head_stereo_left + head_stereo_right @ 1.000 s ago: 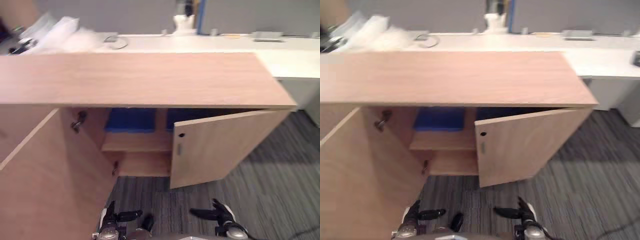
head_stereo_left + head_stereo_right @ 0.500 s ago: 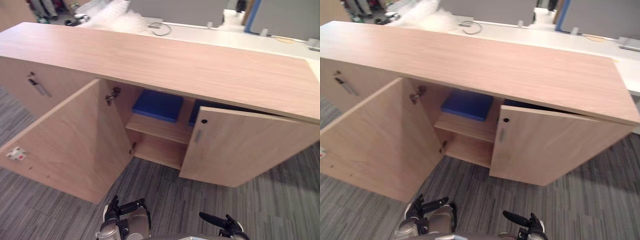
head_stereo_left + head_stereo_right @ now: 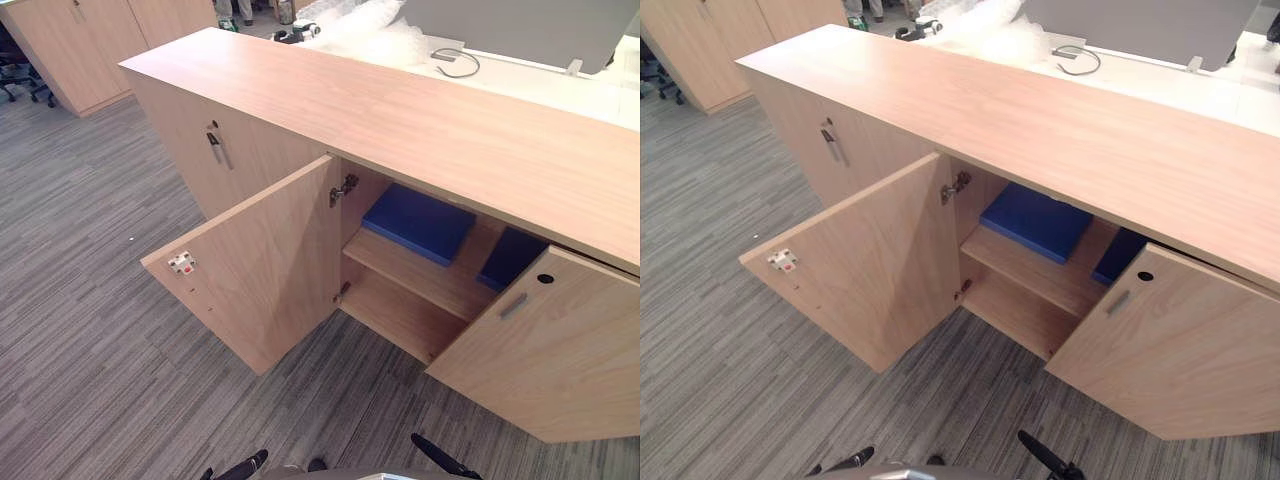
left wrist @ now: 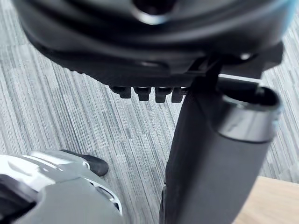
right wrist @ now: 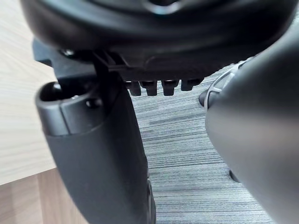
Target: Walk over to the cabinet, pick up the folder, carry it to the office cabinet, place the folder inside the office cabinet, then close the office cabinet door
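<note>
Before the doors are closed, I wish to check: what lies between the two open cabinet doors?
Bare grey carpet lies between the left door and the right door, as the left eye view shows; nothing stands there.

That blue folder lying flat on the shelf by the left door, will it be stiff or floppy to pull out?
The blue folder looks thick with straight edges, so probably stiff. Lying flat on the shelf, it should slide rather than tip. Its smooth cover may be slippery.
</note>
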{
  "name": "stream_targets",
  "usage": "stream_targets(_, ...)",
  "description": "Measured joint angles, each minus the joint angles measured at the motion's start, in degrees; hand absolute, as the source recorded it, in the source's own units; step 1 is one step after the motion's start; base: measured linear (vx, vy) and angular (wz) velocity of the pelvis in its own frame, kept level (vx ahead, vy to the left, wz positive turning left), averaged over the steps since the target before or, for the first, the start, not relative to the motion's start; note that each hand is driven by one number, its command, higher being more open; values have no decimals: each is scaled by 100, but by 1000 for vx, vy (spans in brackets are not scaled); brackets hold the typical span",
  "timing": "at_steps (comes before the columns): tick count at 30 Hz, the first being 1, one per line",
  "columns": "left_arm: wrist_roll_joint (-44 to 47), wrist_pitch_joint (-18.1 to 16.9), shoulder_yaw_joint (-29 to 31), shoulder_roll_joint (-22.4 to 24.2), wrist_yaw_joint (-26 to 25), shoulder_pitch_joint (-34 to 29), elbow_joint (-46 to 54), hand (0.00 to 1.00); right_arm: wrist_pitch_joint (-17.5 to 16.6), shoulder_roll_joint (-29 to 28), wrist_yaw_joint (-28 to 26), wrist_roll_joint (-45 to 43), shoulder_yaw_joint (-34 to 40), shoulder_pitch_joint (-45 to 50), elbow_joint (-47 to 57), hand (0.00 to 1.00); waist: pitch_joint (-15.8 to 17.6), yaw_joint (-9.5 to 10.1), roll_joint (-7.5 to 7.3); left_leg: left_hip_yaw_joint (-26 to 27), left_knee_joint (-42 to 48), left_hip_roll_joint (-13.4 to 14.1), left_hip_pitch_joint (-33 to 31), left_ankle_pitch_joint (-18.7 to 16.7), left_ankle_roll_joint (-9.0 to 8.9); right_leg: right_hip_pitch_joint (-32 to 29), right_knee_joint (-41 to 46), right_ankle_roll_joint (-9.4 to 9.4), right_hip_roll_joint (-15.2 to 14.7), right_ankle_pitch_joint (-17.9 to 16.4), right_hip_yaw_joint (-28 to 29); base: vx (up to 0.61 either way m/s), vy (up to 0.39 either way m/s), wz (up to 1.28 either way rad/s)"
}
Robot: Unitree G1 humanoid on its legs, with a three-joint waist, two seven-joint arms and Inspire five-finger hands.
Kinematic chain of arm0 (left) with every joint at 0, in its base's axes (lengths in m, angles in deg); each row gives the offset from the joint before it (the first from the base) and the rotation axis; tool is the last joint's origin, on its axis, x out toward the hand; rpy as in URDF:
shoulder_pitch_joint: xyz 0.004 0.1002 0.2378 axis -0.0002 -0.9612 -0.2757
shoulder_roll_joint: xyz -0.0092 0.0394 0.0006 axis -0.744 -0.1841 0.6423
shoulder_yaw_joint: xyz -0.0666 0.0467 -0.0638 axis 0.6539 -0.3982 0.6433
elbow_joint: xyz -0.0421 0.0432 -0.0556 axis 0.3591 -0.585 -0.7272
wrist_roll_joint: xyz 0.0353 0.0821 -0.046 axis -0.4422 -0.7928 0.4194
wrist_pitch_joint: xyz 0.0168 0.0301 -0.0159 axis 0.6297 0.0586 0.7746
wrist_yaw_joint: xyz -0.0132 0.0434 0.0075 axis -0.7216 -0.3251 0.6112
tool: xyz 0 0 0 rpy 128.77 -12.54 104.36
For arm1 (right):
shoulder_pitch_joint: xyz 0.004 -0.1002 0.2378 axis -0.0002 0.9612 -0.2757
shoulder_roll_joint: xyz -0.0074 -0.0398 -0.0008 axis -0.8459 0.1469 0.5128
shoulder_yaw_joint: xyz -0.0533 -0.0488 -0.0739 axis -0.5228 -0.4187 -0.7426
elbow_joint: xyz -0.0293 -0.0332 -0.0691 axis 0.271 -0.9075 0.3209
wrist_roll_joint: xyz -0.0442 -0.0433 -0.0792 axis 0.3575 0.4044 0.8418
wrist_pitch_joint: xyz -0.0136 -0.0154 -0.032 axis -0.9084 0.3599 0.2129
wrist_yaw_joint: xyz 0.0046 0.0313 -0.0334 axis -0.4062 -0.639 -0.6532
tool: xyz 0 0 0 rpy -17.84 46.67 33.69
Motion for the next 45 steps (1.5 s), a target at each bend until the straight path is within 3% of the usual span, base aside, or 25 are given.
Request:
stream_targets(6, 532, -3, -148, -21, -58, -135, 290, 100, -13, -16, 6, -141, -97, 29, -78, 100, -89, -6, -80, -109, -743, -73, 334, 381, -69, 55, -101, 54, 38, 81, -58, 16, -25, 6)
stream_targets(13, 186, 37, -30, -123, -267, -167, 1937, 100, -18, 49, 25, -136, -293, 94, -64, 100, -86, -73, -83, -89, -780, -81, 463, 390, -70, 202, -213, 69, 54, 91, -87, -16, -34, -3)
stream_targets(16, -169, 51, 196, -575, -478, 209, 2176, 100, -20, 79, 22, -135, -379, 93, -45, 100, -80, -111, -58, 35, -783, -51, 491, 390, -70, 222, -326, 62, 99, 95, 1, -22, -41, -20)
stream_targets(24, -911, 137, 95, -1602, -756, 1160, 2267, 100, -2, 239, -7, -133, -471, 295, -76, 100, -14, -161, 51, 172, -815, -14, 569, 395, -75, 324, -534, 39, 183, 97, 60, -14, -39, -11)
stream_targets(31, -998, 182, -614, -1893, -789, 1802, 2252, 100, 5, 283, -95, -134, -472, 341, -109, 100, 14, -227, 90, 215, -789, 31, 570, 401, -83, 315, -566, -22, 240, 97, 114, 3, -13, -3)
stream_targets(40, -983, 209, -1357, -2357, -790, 1805, 2203, 100, -14, 300, -118, -136, -642, 346, -97, 100, 5, -144, 71, 197, -785, 200, 567, 430, -155, 295, -566, -185, 377, 245, 219, -1, -3, 0)
stream_targets(42, -996, 211, -1737, -2543, -774, 1804, 2189, 100, -16, 334, -126, -135, -756, 350, -95, 100, 5, -113, 72, 183, -785, 199, 555, 440, -170, 289, -566, -179, 376, 249, 219, -14, -19, 5)
stream_targets(45, -1339, 219, -2833, -3100, -663, 1803, 2226, 100, -24, 361, -147, -127, -955, 373, -96, 100, 4, -46, 74, 86, -784, 196, 520, 490, -224, 279, -533, -159, 369, 261, 210, -30, -18, 18)
